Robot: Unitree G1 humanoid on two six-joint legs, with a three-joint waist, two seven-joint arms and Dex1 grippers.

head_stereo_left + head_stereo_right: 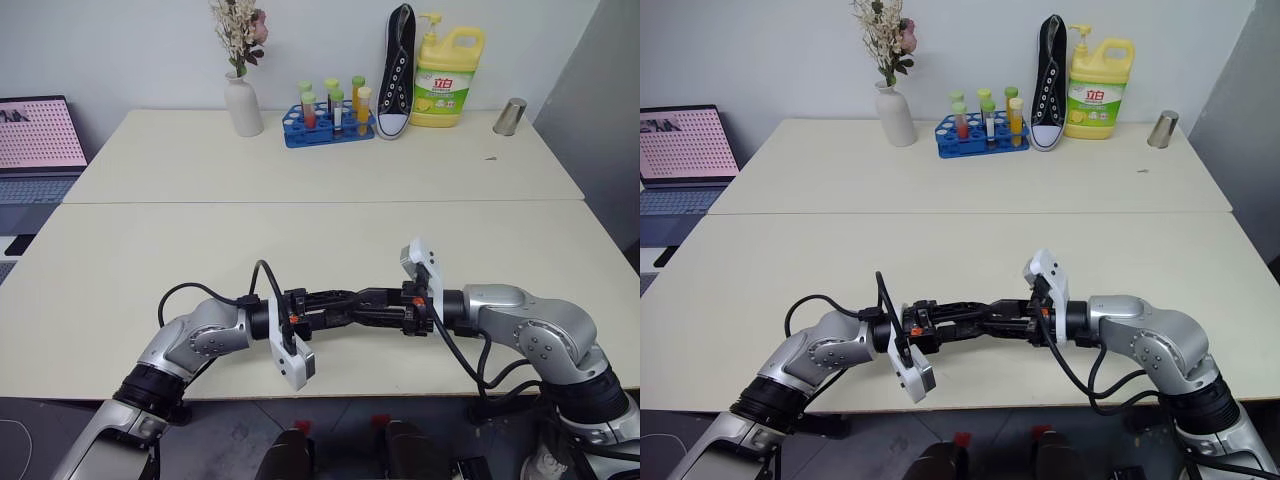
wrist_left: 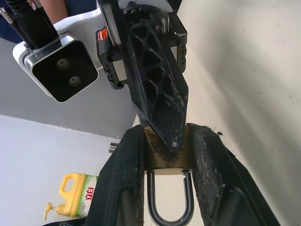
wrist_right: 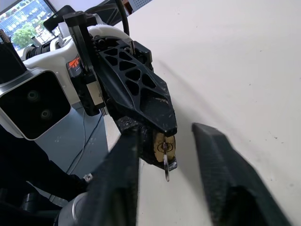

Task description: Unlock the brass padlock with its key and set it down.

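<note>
Holding one brass padlock (image 2: 164, 157) tight, the left gripper (image 2: 164, 155) meets the right gripper (image 3: 164, 155), whose two fingers stand apart around one key (image 3: 166, 170).

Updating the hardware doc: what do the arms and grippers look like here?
Both arms are silver-grey metal shells with black joints and loose black cables looping past the wrists. Each wrist carries a white camera housing with a black face. The left gripper and right gripper each have two black fingers with a triangular lattice pattern and rough-textured pads. Small orange marks sit by the finger bases.

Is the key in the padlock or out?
In: the key sticks out of the brass padlock, clamped in the left gripper.
</note>
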